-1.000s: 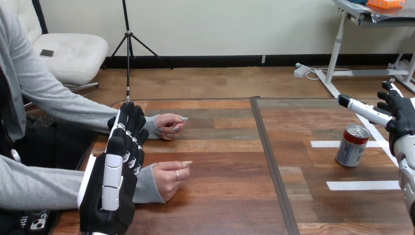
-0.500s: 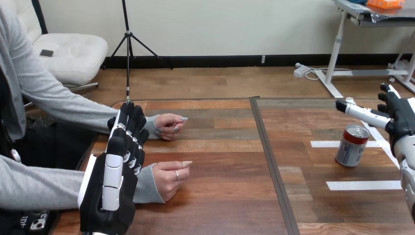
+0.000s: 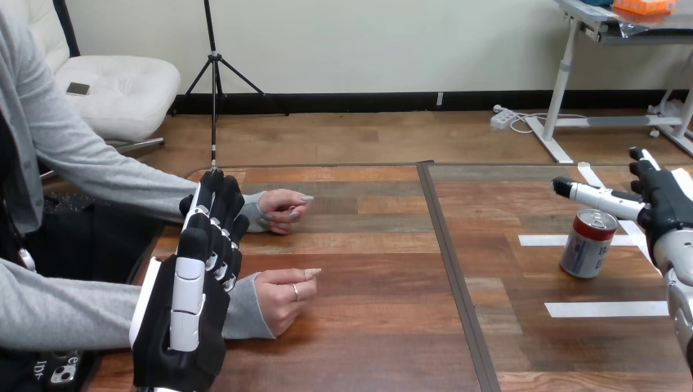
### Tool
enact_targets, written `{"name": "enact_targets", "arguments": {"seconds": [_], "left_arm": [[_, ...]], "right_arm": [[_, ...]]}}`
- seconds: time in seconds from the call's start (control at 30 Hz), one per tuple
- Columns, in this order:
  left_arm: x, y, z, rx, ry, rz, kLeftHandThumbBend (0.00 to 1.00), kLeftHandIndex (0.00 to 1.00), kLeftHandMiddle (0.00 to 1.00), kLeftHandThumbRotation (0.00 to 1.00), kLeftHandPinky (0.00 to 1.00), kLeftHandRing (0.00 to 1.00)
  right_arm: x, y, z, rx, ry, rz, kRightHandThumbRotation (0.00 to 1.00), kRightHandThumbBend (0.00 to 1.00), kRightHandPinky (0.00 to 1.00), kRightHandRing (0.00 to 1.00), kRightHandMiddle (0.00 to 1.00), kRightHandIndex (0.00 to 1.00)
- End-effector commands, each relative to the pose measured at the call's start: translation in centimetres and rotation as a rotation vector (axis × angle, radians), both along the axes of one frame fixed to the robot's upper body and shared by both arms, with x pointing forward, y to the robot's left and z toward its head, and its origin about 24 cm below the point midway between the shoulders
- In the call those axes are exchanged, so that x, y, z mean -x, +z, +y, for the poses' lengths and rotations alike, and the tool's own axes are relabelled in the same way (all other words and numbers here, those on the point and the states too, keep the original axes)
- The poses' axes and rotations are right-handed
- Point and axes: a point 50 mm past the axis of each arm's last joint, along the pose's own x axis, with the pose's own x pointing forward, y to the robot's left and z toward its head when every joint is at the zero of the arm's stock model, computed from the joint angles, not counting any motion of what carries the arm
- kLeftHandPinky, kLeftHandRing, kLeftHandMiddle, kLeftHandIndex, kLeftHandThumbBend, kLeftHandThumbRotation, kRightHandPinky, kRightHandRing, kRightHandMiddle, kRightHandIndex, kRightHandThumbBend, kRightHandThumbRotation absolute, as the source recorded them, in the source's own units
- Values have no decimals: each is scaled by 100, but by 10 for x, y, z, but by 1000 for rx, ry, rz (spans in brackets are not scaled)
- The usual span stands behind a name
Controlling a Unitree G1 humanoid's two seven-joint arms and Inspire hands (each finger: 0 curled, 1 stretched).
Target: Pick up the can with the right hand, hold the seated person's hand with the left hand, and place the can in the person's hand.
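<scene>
A red, white and blue can stands upright on the right half of the table. My right hand hovers just beyond and right of it, open, thumb stretched out over the can's top without touching. My left hand is raised at the lower left, open, fingers straight, its thumb side toward me. It stands in front of the person's grey sleeves. The person's near hand rests loosely curled on the table beside my left hand. The person's far hand lies curled beyond my fingertips.
White tape strips mark the table's right half around the can. A dark seam runs down the table's middle. The person sits at the left side with both forearms on the table.
My right hand has drifted left and slightly toward the can, its thumb now reaching over the can's top. The left hand, the can and the person's hands have not moved.
</scene>
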Motion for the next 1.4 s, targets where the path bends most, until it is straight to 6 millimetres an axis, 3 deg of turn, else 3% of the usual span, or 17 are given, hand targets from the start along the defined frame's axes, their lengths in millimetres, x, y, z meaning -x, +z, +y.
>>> {"name": "enact_targets", "arguments": {"seconds": [0.0, 0.03, 0.27, 0.33, 0.47, 0.53, 0.67, 0.77, 0.87, 0.97, 1.07, 1.17, 1.27, 1.37], "left_arm": [[-7, 15, -1, -6, -18, -79, 72, 100, 100, 92, 100, 100], [-7, 15, -1, -5, -18, -80, 72, 100, 100, 92, 100, 100], [-7, 15, -2, -5, -14, -79, 72, 100, 100, 92, 100, 100], [-7, 15, -2, -5, -13, -81, 72, 100, 100, 92, 100, 100], [-7, 15, -2, -4, -15, -82, 72, 100, 100, 92, 100, 100], [-7, 15, -2, -4, -16, -82, 72, 99, 100, 92, 100, 100], [-7, 15, -2, -3, -15, -83, 71, 99, 100, 92, 100, 100], [-7, 15, -2, -1, -14, -84, 71, 99, 100, 92, 100, 100], [-7, 15, -2, 0, -16, -83, 71, 99, 100, 92, 100, 100], [-7, 15, -2, 0, -18, -84, 71, 99, 100, 92, 100, 100], [-6, 15, -2, -5, -17, -82, 72, 99, 100, 92, 100, 100], [-6, 15, -1, -8, -17, -81, 72, 99, 100, 92, 100, 100], [-6, 15, -1, -8, -20, -76, 72, 100, 100, 92, 100, 100], [-6, 15, -1, -5, -24, -79, 73, 100, 100, 92, 100, 100]], "right_arm": [[-8, 19, -4, 48, 12, -28, 32, 100, 68, 96, 99, 100], [-8, 19, -4, 46, 13, -25, 33, 100, 60, 94, 99, 100], [-8, 17, -4, 72, 19, 7, 35, 100, 44, 92, 98, 100], [-8, 16, -4, 76, 16, 13, 35, 100, 36, 86, 94, 100], [-7, 15, -3, 70, 16, 22, 35, 100, 29, 78, 89, 100], [-7, 15, -3, 66, 17, 28, 34, 100, 26, 79, 90, 100], [-6, 12, -3, 71, 20, 38, 33, 100, 23, 84, 93, 100], [-6, 11, -3, 84, 23, 45, 34, 100, 18, 63, 74, 100], [-5, 10, -2, 95, 28, 57, 34, 100, 18, 55, 71, 100], [-5, 8, -2, 111, 31, 68, 35, 100, 19, 63, 77, 100], [-5, 7, -2, 119, 34, 72, 35, 100, 19, 55, 68, 100], [-4, 6, -1, 116, 39, 76, 35, 100, 18, 54, 68, 100], [-4, 5, -1, 111, 40, 77, 34, 100, 19, 64, 78, 100], [-4, 4, 0, 115, 41, 82, 34, 100, 19, 65, 77, 100]]}}
